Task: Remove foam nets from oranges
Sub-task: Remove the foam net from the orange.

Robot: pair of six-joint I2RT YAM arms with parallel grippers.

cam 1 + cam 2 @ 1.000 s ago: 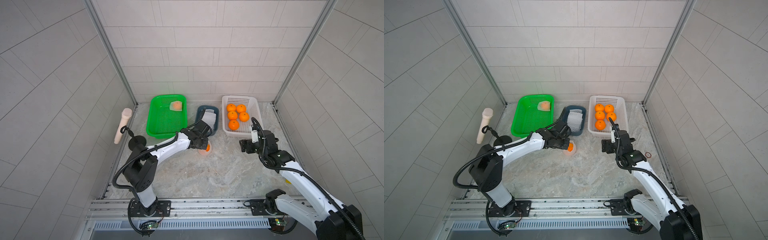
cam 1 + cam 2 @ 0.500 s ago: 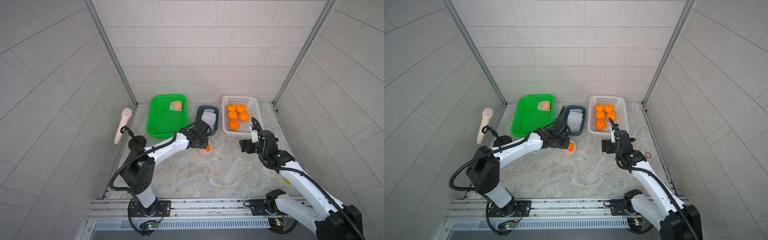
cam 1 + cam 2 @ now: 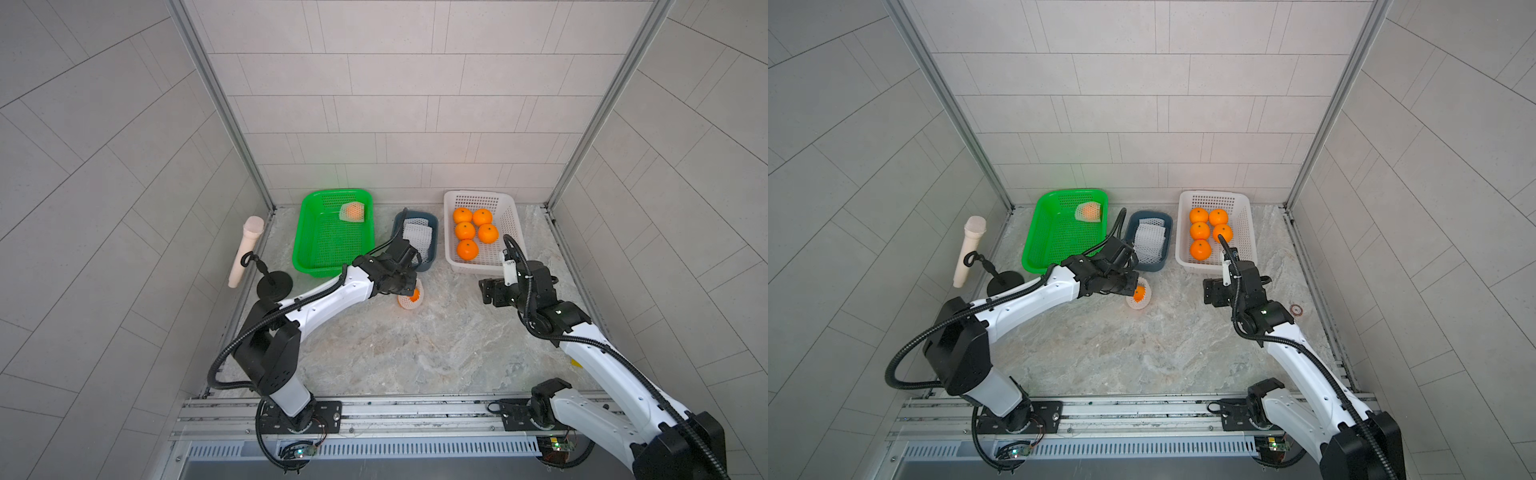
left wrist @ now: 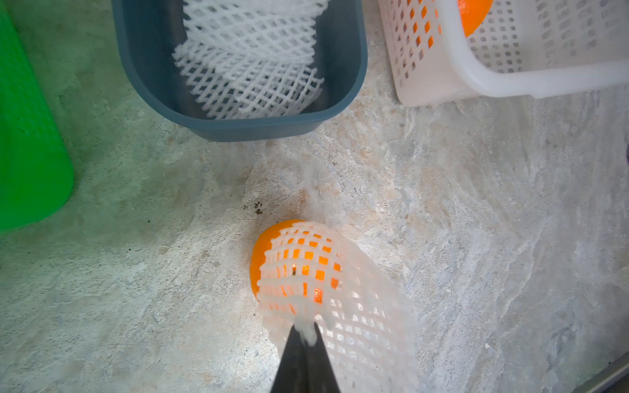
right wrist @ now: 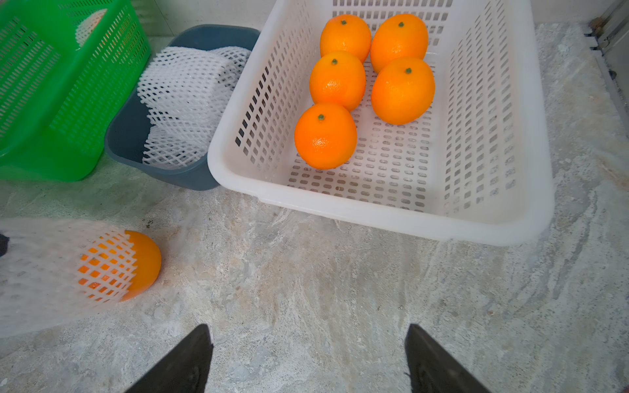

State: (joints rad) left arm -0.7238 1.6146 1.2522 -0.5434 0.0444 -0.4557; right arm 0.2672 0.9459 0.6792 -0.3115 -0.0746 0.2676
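I am looking across the marble table [image 3: 415, 353], where three containers are lining the far edge, and I am taking the grey-blue tub [image 4: 258, 131] in the middle as my marker. The white basket [image 3: 478, 194] is sitting just beside the tub on the robot's right, holding five bare oranges [image 5: 337, 80]. The green basket [image 3: 328, 249] is sitting just beside it on the robot's left, with one netted orange [image 3: 353, 212] waiting in its far corner. The tub itself is holding a pile of flattened nets [image 4: 252, 61]. The left gripper [image 4: 308, 337] is working just in front of the tub, its jaws pressed together and pinching a tuft of the foam net [image 4: 306, 265]. The right gripper [image 5: 308, 328] is hanging well apart from the tub, in front of the white basket, its jaws spread wide and empty. The orange [image 4: 262, 258] in hand appears to be resting on the table near the tub, between it and the left fingertips. The coming move is turning, I think, on one line. The sleeve is stretching from the pinch out to the fruit, so its long axis is running from the gripper roughly toward the tub. Its open mouth is pointing that way too, with the orange poking about half out. The left arm is on it and the right is the farther one. Pulling back along that axis, away from the tub, looks likely to slip the net off. Nothing is pinning the fruit, though, so it may drag or roll along.
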